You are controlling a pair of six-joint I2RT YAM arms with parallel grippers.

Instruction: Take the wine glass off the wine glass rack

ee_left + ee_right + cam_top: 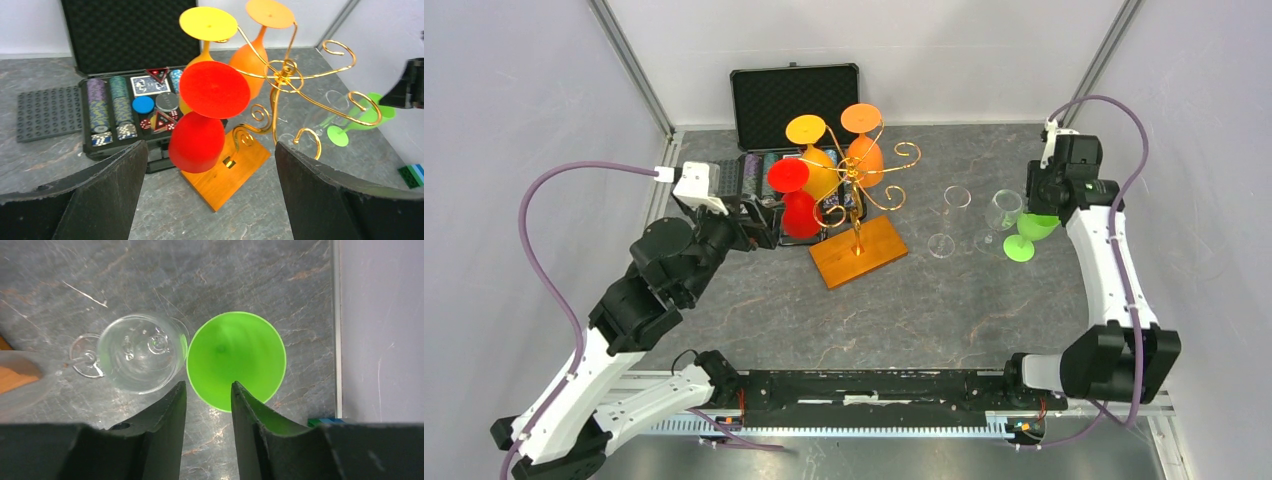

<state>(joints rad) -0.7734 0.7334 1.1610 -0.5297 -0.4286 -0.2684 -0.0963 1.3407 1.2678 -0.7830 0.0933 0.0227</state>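
The golden wire wine glass rack [861, 185] stands on its orange-brown wooden base [857, 252] at mid-table. A red [799, 212], a yellow [816, 165] and an orange wine glass [864, 155] hang upside down from its arms. My left gripper [769, 218] is open just left of the red glass. In the left wrist view the red glass [196, 142] hangs ahead between the wide-apart fingers, untouched, with the rack [280, 75] behind. My right gripper [1039, 205] is open over an upright green glass [235, 357], its fingers either side of the near rim.
An open black case of chips [794, 100] lies behind and left of the rack. Two clear glasses [954, 215] [1002, 212] stand left of the green one. A grey studded plate [47, 112] lies left of the case. A small blue-green brick [325, 421] lies by the right wall.
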